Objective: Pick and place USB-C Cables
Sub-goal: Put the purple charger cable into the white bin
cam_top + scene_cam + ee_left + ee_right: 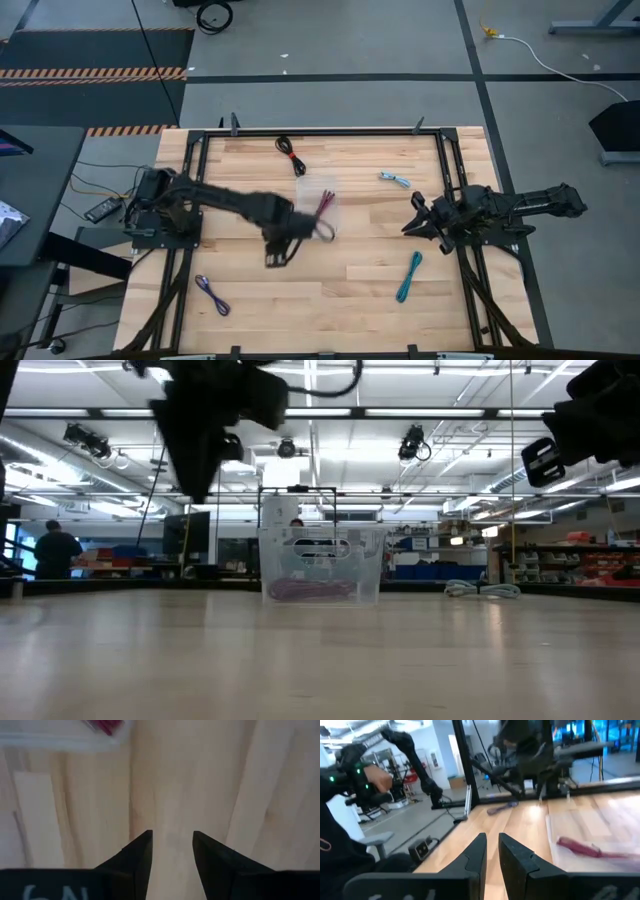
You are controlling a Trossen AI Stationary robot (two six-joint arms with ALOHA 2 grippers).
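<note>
A clear plastic box [322, 206] stands mid-table with the maroon cable [326, 208] lying in it; both also show in the low view [310, 592]. My left gripper [276, 256] hangs open and empty over bare wood just near-left of the box [172, 845]. My right gripper [412, 215] waits at the table's right side, its fingers [492, 847] a narrow gap apart and empty. The black-with-red cable [290, 156], light blue cable [395, 180], teal cable [408, 277] and purple-blue cable [212, 295] lie flat on the table.
Black frame rails [447, 170] run along the table's left, right and far sides. A person [55, 550] stands in the room behind, and another person's hand [379, 780] shows beyond the table's near side. Bare wood lies between the box and the teal cable.
</note>
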